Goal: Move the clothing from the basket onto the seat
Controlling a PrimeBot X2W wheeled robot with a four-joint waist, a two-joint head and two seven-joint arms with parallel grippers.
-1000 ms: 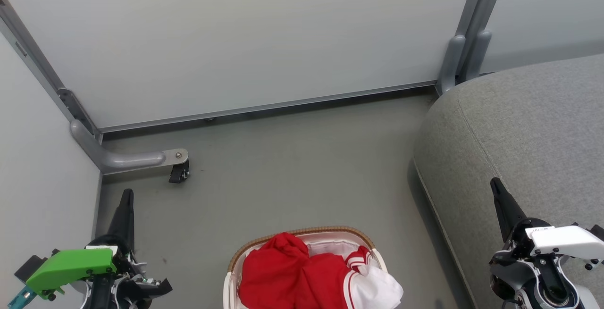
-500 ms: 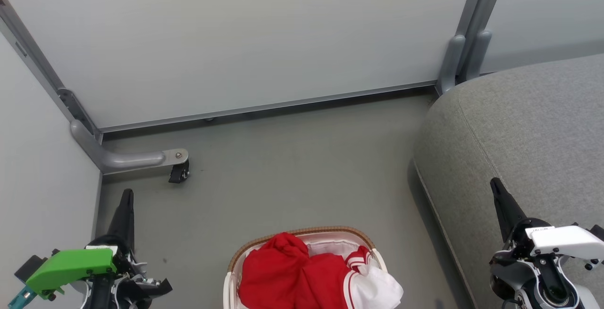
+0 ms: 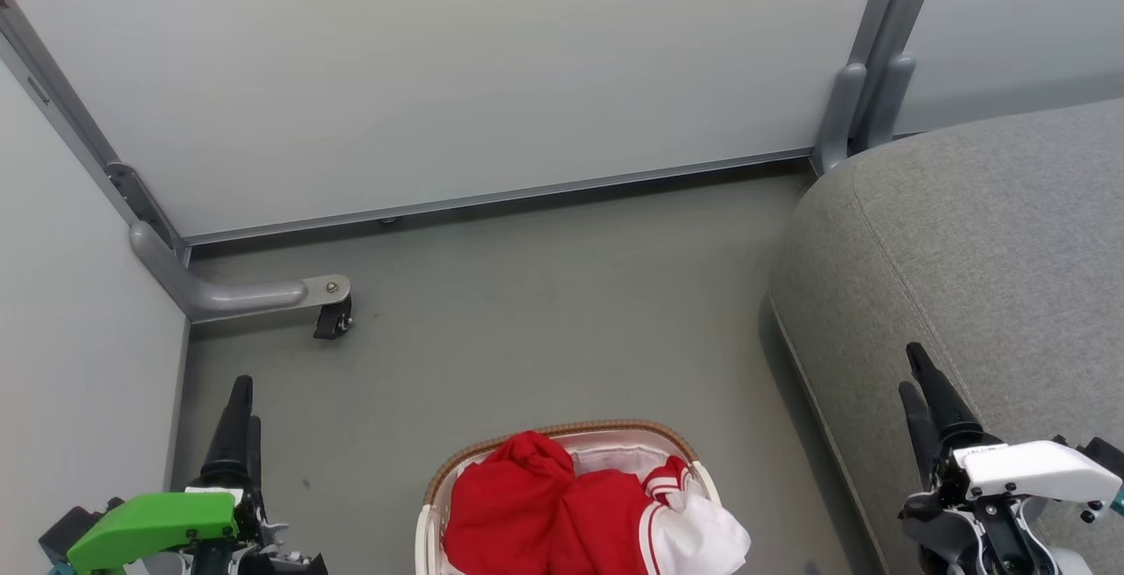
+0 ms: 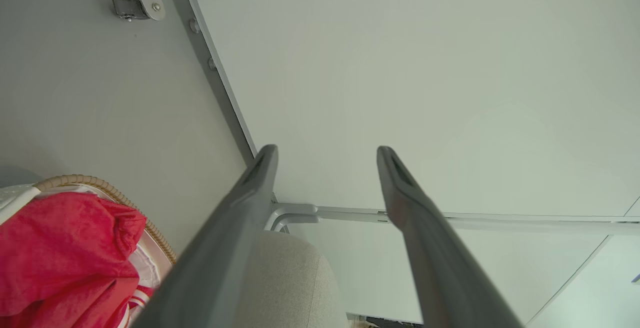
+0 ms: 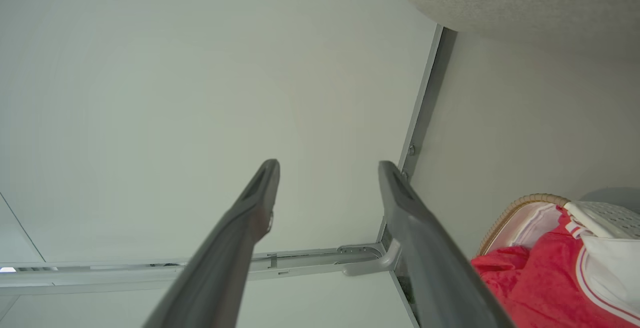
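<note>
Left gripper [image 3: 248,399]: two long dark fingers parted, with a clear gap at the tips in the left wrist view [image 4: 325,150]. Nothing is between them, only the pale grey partition panel [image 3: 439,57] behind. It sits low at the left, fingers pointing up the head view, with a bright green plastic cover [image 3: 158,527] on the wrist. It hangs over the grey floor [image 3: 544,294], close to the left partition.

Right gripper [image 3: 909,368]: same story. The fingers are apart in the right wrist view [image 5: 327,165] and hold nothing. It has a white plastic wrist cover [image 3: 1036,470] and sits low at the right, over the near edge of the large grey woven-fabric sofa seat [image 3: 983,233].

Between the two grippers, at the bottom centre, is the oval cream-white plastic laundry basket with a brown woven rim [image 3: 562,428], standing on the floor just left of the seat. It is clear of both grippers.

The soft bright-red clothing [image 3: 544,505] is bunched inside the basket and heaped above the rim. One piece has a white panel and thin white stripe trim [image 3: 702,540] hanging over the basket's right side. None of it is on the seat.

Further out, a grey metal partition foot with a small black caster [image 3: 332,322] sits at the far left of the floor.
</note>
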